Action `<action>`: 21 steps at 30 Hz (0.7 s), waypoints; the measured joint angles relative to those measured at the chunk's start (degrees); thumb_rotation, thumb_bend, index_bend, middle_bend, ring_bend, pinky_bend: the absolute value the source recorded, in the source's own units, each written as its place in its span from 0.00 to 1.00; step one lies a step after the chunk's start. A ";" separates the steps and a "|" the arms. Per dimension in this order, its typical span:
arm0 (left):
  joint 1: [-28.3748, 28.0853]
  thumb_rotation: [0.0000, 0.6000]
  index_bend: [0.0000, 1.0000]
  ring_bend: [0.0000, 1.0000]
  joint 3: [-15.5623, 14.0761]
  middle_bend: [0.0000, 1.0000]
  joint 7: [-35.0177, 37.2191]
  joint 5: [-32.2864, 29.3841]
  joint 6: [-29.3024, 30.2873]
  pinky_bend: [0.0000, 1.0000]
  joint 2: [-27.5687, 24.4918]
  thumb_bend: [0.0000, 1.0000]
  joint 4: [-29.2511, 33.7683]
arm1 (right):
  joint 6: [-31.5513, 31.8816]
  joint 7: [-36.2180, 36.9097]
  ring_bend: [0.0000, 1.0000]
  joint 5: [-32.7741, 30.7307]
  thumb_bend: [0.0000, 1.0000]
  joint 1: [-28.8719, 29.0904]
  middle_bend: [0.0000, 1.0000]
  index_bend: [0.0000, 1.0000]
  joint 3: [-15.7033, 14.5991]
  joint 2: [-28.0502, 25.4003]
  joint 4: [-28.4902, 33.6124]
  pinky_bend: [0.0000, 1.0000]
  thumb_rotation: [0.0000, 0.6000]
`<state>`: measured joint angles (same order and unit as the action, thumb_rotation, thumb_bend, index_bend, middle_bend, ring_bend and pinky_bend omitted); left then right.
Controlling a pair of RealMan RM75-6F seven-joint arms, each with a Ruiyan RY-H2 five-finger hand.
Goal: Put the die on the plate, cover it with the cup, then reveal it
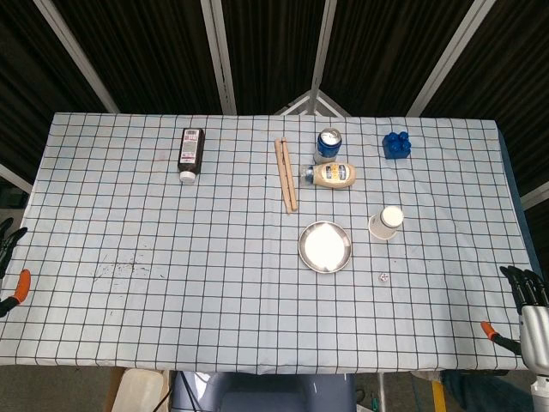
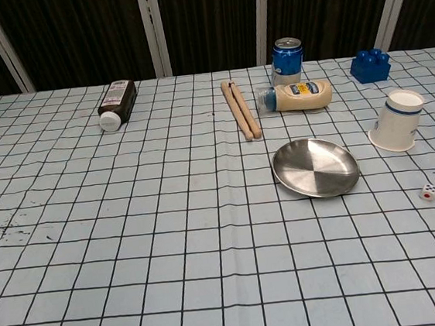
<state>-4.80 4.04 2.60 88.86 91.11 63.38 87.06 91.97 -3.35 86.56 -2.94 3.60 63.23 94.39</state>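
A small white die (image 1: pixel 383 276) (image 2: pixel 429 194) lies on the checked cloth, just right of and nearer than the round metal plate (image 1: pixel 325 246) (image 2: pixel 315 168), which has nothing on it. A white paper cup (image 1: pixel 387 221) (image 2: pixel 398 119) with a blue band stands right of the plate, apparently mouth down. My right hand (image 1: pixel 525 287) hangs off the table's right edge, fingers spread and holding nothing. At the left edge my left hand (image 1: pixel 10 257) is partly cut off, also holding nothing. The chest view shows neither hand.
Along the far side lie a dark bottle (image 1: pixel 190 153) (image 2: pixel 115 103), two wooden sticks (image 1: pixel 286 174) (image 2: pixel 241 109), a blue can (image 1: pixel 328 143) (image 2: pixel 287 60), a mayonnaise bottle on its side (image 1: pixel 331 175) (image 2: pixel 298 96) and a blue block (image 1: pixel 396 144) (image 2: pixel 371 65).
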 measured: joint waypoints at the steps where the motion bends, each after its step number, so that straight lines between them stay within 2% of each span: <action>1: -0.08 1.00 0.10 0.00 0.01 0.00 -0.10 -0.05 -0.15 0.00 0.03 0.71 0.00 | -0.07 0.01 0.13 -0.11 0.03 0.00 0.18 0.15 0.00 -0.01 -0.02 0.00 1.00; 21: -0.15 1.00 0.10 0.00 -0.30 0.00 -1.09 0.32 -0.43 0.00 0.16 0.71 0.37 | -0.86 -0.12 0.13 0.20 0.03 0.06 0.18 0.15 -0.53 -0.12 0.07 0.00 1.00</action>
<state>-4.94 3.74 1.51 89.17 90.68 63.54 87.42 91.11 -3.48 86.76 -2.88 3.08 63.10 94.46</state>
